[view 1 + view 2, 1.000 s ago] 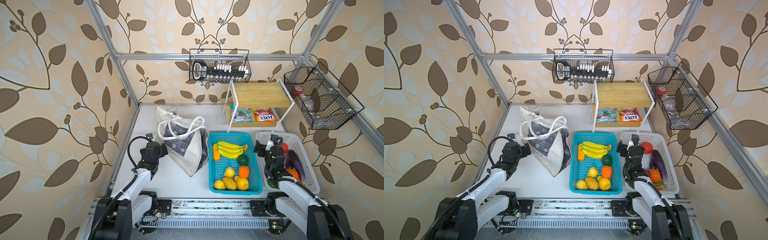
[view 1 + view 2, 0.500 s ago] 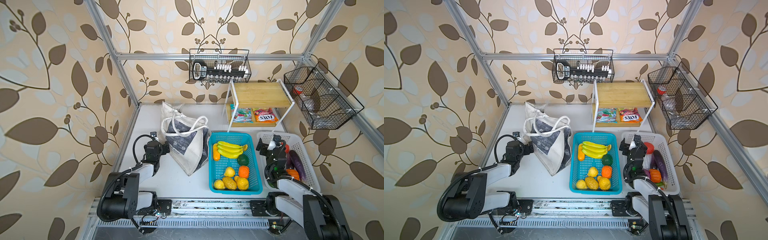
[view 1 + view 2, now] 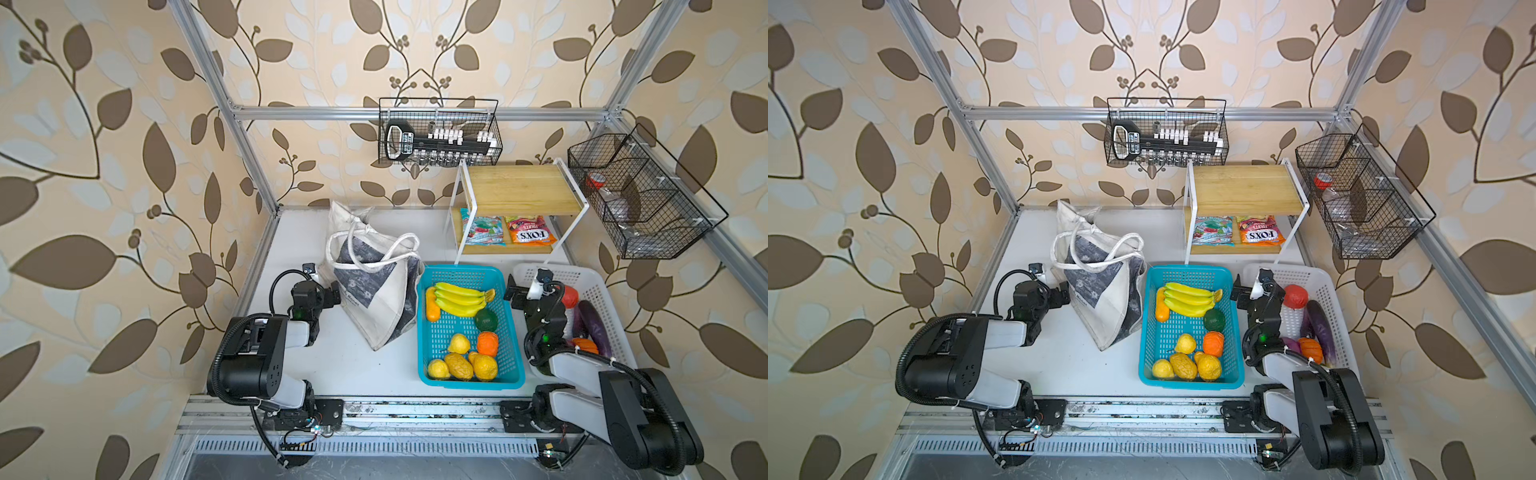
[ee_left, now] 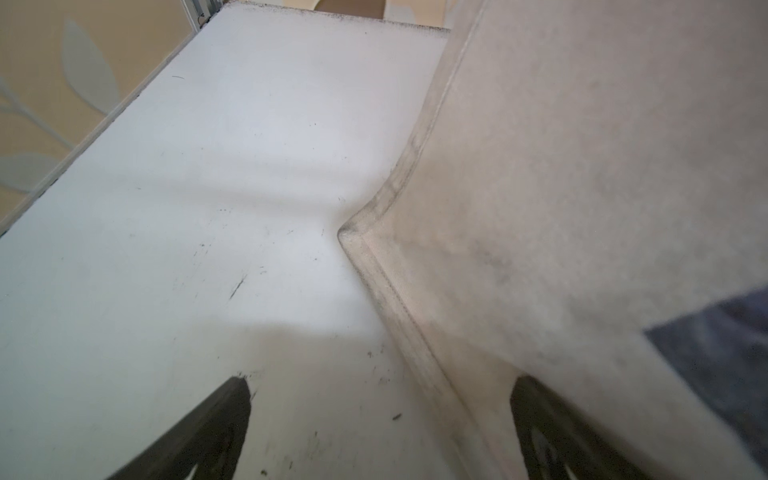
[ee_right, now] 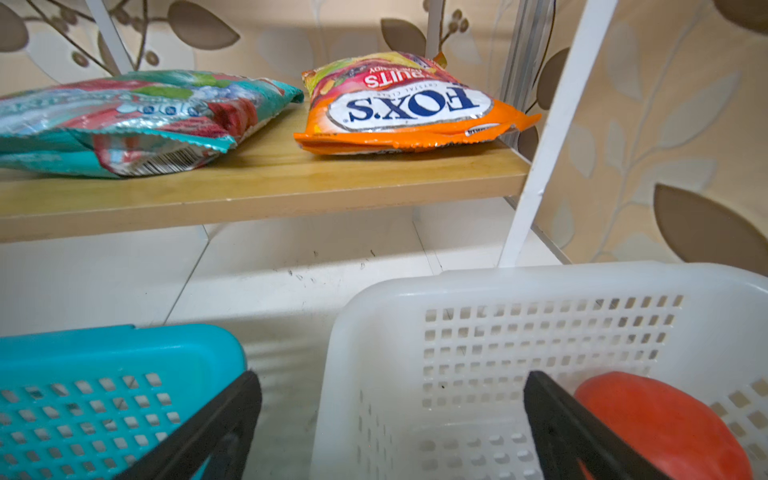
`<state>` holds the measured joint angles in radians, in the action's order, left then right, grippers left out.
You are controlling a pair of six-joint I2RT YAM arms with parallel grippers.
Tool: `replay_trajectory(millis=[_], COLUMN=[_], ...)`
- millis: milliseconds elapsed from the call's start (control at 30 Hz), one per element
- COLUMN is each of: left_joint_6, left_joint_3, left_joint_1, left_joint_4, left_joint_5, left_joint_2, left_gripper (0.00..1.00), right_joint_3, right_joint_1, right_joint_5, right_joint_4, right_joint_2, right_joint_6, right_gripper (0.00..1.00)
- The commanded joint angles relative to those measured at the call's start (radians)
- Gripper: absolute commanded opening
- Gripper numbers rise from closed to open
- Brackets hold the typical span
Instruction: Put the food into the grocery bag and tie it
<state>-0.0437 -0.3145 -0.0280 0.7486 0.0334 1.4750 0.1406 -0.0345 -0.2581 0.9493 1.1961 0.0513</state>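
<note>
Canvas grocery bag (image 3: 365, 286), one banana bunch (image 3: 459, 300), two snack packets (image 3: 483, 230) (image 3: 528, 231)

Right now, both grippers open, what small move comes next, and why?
Probably swing the right gripper over the blue basket toward the banana bunch. It hangs open and empty between that basket and the white basket; the bunch lies nearby, and the left gripper sits open beside the grocery bag.

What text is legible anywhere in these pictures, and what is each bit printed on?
"FOX'S": orange snack packet on the wooden shelf.
"FRUITS": same packet.
Teal snack packet: print too blurred to read.
Grocery bag: small word below its print, too small.
Black tool in the wire basket: label too small.
</note>
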Motion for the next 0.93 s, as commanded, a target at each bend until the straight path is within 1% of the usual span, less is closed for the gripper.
replay_trajectory(millis=[0, 133, 167, 200, 233, 300, 367, 400, 467, 733, 800, 900], left_joint_6=[0.008, 0.029, 0.038, 0.042, 0.042, 0.046, 0.045, 0.044, 0.044, 0.044, 0.044, 0.044], left_joint_3=[-0.020, -0.031, -0.043, -0.050, -0.059, -0.084, -0.087, -0.088, -0.089, -0.089, -0.089, -0.089], left_joint_1=[-0.012, -0.013, -0.013, -0.013, -0.013, -0.013, -0.013, -0.013, -0.013, -0.013, -0.013, -0.013], left_joint_4=[0.062, 0.048, 0.031, 0.022, 0.008, -0.026, -0.032, -0.032, -0.033, -0.035, -0.035, -0.035], left_joint_5=[-0.067, -0.113, -0.132, -0.142, -0.145, -0.154, -0.155, -0.154, -0.152, -0.149, -0.149, -0.150], left_joint_2=[-0.001, 0.007, 0.011, 0.014, 0.017, 0.031, 0.030, 0.031, 0.031, 0.030, 0.030, 0.030], left_gripper=[0.99, 0.99, 0.99, 0.99, 0.99, 0.99, 0.99, 0.99, 0.99, 0.99, 0.99, 0.99], right_joint_3=[-0.013, -0.018, 0.001, 0.015, 0.023, 0.028, 0.026, 0.029, 0.022, 0.031, 0.048, 0.034], right_joint_1=[-0.013, -0.027, -0.027, -0.023, -0.015, -0.007, -0.005, -0.005, -0.009, -0.010, 0.011, 0.013], right_joint_5=[0.031, 0.022, 0.011, 0.013, 0.031, 0.039, 0.048, 0.044, 0.041, 0.052, 0.136, 0.142], right_joint_4=[0.098, 0.206, 0.135, 0.100, 0.126, 0.080, 0.115, 0.091, 0.111, 0.085, 0.075, 0.076], right_joint_2=[0.067, 0.163, 0.145, 0.143, 0.165, 0.146, 0.161, 0.151, 0.155, 0.154, 0.167, 0.150], right_joint_6=[-0.023, -0.037, -0.031, -0.030, -0.031, -0.021, -0.025, -0.021, -0.028, -0.030, -0.038, -0.038], right_gripper=[1.00, 1.00, 1.00, 1.00, 1.00, 1.00, 1.00, 1.00, 1.00, 1.00, 1.00, 1.00])
